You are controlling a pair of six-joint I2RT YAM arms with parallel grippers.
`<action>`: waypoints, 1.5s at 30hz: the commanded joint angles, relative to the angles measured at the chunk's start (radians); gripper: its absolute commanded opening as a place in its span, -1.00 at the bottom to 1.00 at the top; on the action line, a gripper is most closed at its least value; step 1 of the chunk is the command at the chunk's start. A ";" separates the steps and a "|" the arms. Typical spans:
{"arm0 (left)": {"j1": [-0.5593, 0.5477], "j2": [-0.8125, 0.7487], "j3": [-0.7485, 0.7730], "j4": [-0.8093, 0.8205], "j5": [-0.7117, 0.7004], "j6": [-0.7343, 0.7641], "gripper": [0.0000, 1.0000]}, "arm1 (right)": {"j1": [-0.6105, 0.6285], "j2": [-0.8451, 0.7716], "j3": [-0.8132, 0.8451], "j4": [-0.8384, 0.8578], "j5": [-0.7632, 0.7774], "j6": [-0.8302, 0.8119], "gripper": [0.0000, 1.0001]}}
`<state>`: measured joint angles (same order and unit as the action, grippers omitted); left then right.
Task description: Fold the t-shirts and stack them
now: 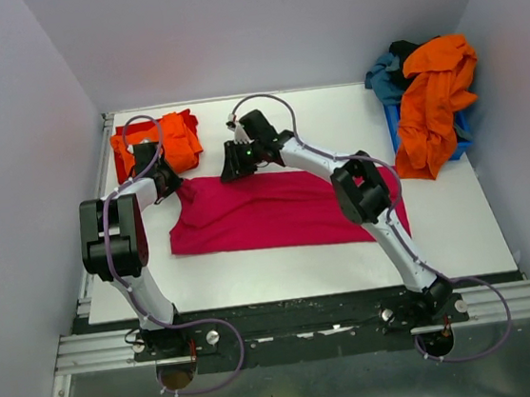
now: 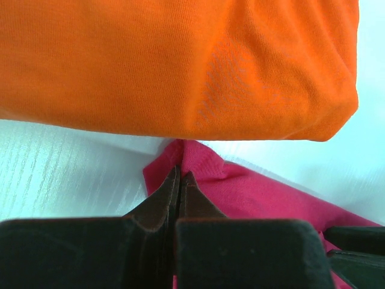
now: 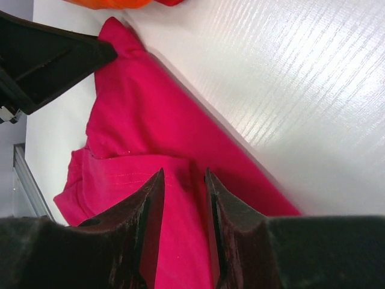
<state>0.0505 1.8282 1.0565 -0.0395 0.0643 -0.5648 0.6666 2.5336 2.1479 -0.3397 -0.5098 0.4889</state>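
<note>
The pink tee [image 1: 276, 212] lies in the middle of the table [image 1: 459, 224], flattened into a long band that runs left to right, its upper left corner drawn up into a point. The left gripper [image 1: 185, 190] is closed on that corner: in its wrist view the fingers [image 2: 165, 195] meet with pink cloth pinched at their tips, just beside the near edge of the folded orange tee [image 1: 167, 138], which sits at the far left of the table. The right gripper [image 1: 233, 169] is at the band's far edge, close to the left one; its jaws stand narrowly apart, and the wrist view shows the fingers [image 3: 150, 198] down at the pink cloth with a ridge of it in the gap, not pinched. At the far right a blue bin [image 1: 393, 124] holds a second orange tee [image 1: 431, 103] draped over its rim, with a teal tee [image 1: 385, 75] and a black tee [image 1: 403, 47] behind it.
</note>
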 commanded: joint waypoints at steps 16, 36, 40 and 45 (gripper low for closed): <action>0.008 0.002 0.014 0.004 -0.006 0.014 -1.00 | 0.025 0.005 -0.046 0.056 -0.059 0.013 -0.35; 0.008 -0.009 0.011 0.000 -0.009 0.019 -1.00 | 0.027 -0.315 -0.509 0.241 -0.093 -0.021 -0.99; 0.008 -0.007 0.014 0.000 -0.011 0.019 -1.00 | 0.030 -0.384 -0.605 0.263 -0.113 -0.026 -0.99; 0.008 -0.007 0.013 -0.002 -0.011 0.020 -1.00 | 0.031 -0.427 -0.678 0.265 -0.139 -0.019 -0.99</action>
<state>0.0505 1.8282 1.0565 -0.0402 0.0643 -0.5625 0.6876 2.1387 1.5265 -0.1055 -0.5980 0.4789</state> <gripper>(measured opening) 0.013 0.014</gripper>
